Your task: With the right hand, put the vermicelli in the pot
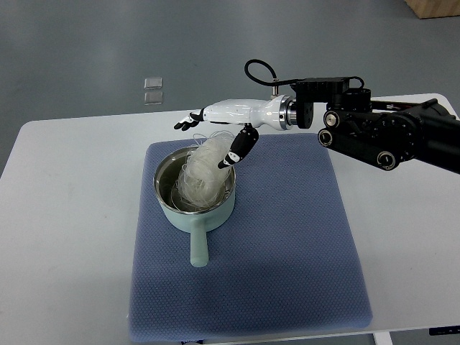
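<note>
Light is even, bright and diffuse, coming from overhead, with a cool grey cast. Shadows are soft and short: a faint one lies under the pot (195,188) on the blue mat (287,237), and another under the right hand (223,122). The white table (65,237) is near blown out, with little surface detail. The pot's steel rim carries small glints. Focus holds across the frame, though the vermicelli (201,172) strands merge into a pale blur. Table edges bow slightly toward the corners.
</note>
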Motion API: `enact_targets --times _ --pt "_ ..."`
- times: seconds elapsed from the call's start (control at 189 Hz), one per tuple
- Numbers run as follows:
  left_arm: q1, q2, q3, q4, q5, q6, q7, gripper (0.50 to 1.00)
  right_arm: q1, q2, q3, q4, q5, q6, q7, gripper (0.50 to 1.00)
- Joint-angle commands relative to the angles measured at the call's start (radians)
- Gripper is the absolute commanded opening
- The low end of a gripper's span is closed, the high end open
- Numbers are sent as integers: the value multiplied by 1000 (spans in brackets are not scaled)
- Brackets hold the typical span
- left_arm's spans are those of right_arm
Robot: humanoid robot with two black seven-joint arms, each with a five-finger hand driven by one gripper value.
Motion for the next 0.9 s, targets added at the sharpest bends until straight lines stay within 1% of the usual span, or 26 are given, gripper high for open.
enact_targets --times 0.0,0.137,0.227,0.391,0.576,0.672,0.761,0.825,0.894 --pt "0 0 0 0 0 0 1 1000 7 -22 35 0 3 8 3 928" --pt "0 0 0 0 0 0 1 1000 4 -61 97 0 7 11 6 928" --pt "0 0 0 0 0 0 1 1000 -12 -77 171 -9 62 17 6 928" --pt "0 0 -1 0 0 0 1 1000 -124 -75 285 -79 332 13 -6 928" --pt "0 0 -1 0 0 0 -1 1000 -223 -65 335 -170 590 -25 -5 928" --pt "0 0 -1 0 0 0 1 1000 -277 -58 381 -198 723 -45 -5 928" --pt "0 0 -1 0 0 0 1 1000 -306 -57 398 -210 822 -48 -8 928" --pt "0 0 -1 0 0 0 1 1000 -320 -52 398 -230 905 -68 -13 928" --pt "0 0 -1 0 0 0 -1 1000 -334 -32 398 -250 1004 -95 -39 928"
